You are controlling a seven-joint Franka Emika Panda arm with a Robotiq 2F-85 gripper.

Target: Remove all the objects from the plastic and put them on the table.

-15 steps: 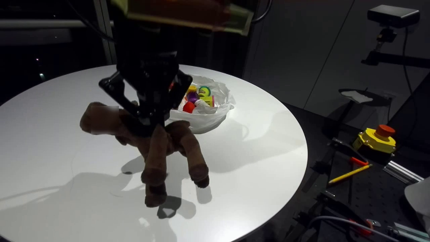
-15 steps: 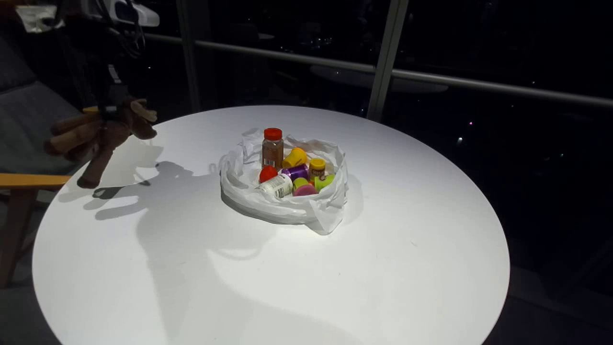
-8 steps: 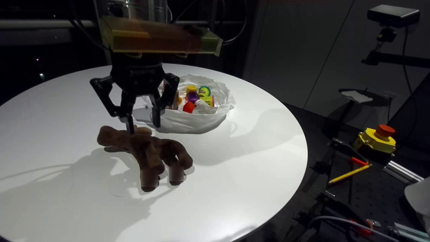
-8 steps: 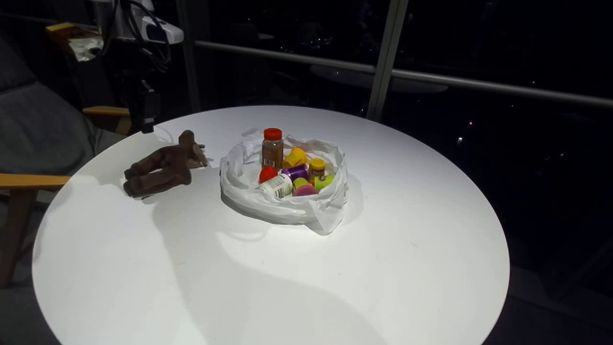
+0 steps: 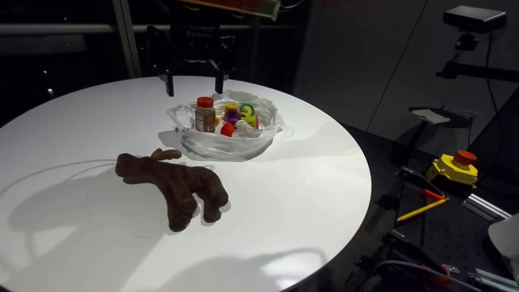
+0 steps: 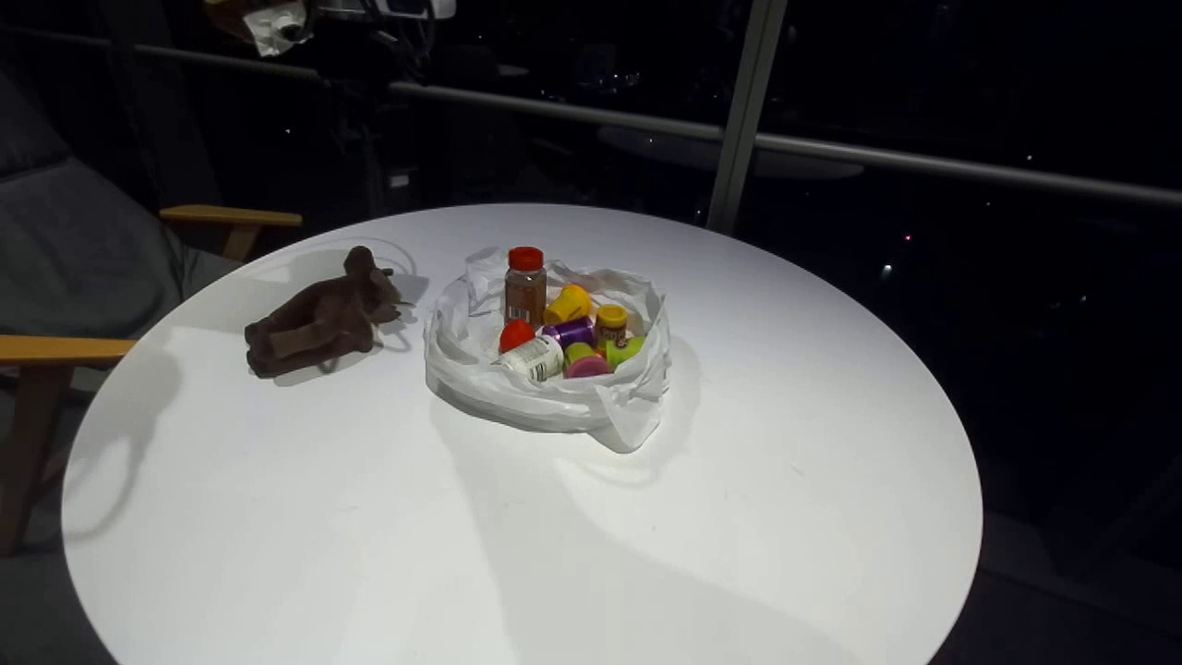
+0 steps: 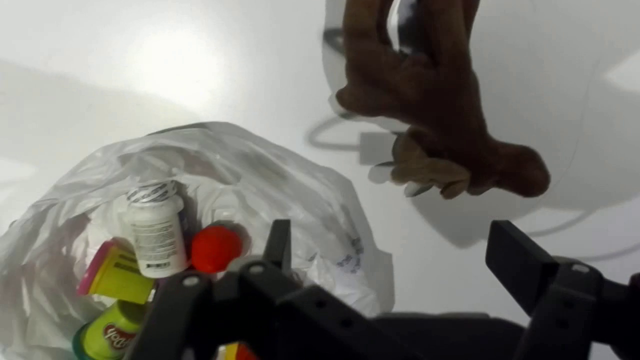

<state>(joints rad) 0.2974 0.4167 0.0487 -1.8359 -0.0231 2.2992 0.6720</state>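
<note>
From here I make out, in an exterior view, a yellow pencil on a dark bench, near a yellow box topped by a red button. I also get, in an exterior view, a grey chair with wooden armrests and a long metal rail.

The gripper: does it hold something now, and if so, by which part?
Nothing is held: the gripper stands open, and the brown plush toy lies on the table.
</note>
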